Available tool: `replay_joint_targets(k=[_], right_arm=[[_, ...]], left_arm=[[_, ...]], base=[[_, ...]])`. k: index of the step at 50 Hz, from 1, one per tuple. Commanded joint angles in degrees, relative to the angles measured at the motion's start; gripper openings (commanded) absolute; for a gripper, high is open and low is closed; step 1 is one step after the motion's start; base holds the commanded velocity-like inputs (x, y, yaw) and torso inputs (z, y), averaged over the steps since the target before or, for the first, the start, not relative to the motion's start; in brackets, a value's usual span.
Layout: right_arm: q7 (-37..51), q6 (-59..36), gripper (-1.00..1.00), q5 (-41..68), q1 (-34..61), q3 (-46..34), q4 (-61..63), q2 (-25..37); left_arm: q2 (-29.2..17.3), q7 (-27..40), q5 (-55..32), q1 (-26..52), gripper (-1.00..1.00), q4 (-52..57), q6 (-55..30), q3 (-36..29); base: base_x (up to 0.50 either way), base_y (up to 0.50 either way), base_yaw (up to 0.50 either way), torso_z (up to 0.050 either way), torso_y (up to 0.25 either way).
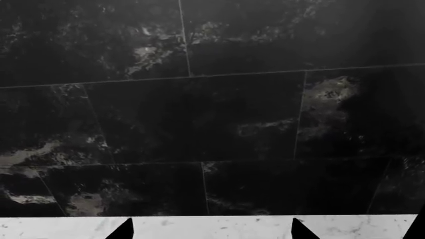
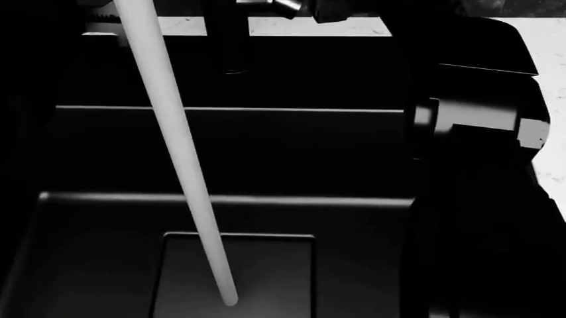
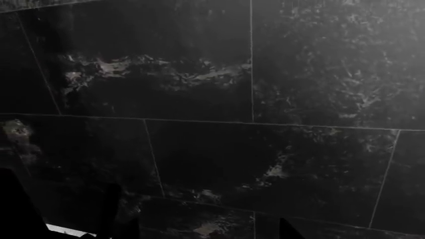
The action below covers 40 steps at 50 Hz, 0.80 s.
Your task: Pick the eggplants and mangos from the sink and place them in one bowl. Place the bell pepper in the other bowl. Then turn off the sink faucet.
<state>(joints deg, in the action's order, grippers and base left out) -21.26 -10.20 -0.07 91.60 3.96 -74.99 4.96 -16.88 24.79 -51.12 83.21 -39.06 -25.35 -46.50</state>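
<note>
The black sink (image 2: 106, 218) fills the head view, with its stepped ledge and the square drain plate (image 2: 265, 278). A pale stream of water (image 2: 181, 159) slants down onto that plate. A dark upright tube (image 2: 232, 40) at the back rim looks like the sink faucet; its shiny metal lever sticks out to the right at the top. No eggplants, mangos, bell pepper or bowls are in view. My left gripper (image 1: 211, 231) is open over white marble counter, facing black wall tiles. My right gripper (image 3: 209, 231) is open too, with nothing between its fingers, also facing the tiles.
My right arm (image 2: 482, 165) is a dark bulk over the sink's right side. White marble counter (image 2: 548, 99) shows beyond it and behind the basin. Black veined tiles (image 1: 199, 114) make up the wall close ahead of both wrists.
</note>
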Motion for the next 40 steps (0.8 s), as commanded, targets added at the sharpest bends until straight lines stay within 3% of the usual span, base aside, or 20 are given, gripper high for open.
replay_joint_targets(k=[1,29,40], right_arm=[[-2.08,-0.04,1.0,0.36,0.53,-0.36,0.01,-0.52],[-4.88,-0.77,1.0,0.42,0.83,-0.63,0.0,-4.17],[-0.43,-0.97,1.0,-0.06,1.09,-0.3,0.0,-2.68]], left_arm=[[-0.84,0.15,-0.83,-0.31,1.0,0.89,-1.06,0.35],[-1.22,-1.62,0.0,-1.35,1.0,-0.49,0.06,-0.3],[-1.91,-0.81,-0.45,-1.67,1.0,1.58,-0.66,-0.12]], base=[[0.0,0.0,0.0,0.0,0.0],[0.0,0.0,0.0,0.0,0.0],[0.0,0.0,0.0,0.0,0.0]])
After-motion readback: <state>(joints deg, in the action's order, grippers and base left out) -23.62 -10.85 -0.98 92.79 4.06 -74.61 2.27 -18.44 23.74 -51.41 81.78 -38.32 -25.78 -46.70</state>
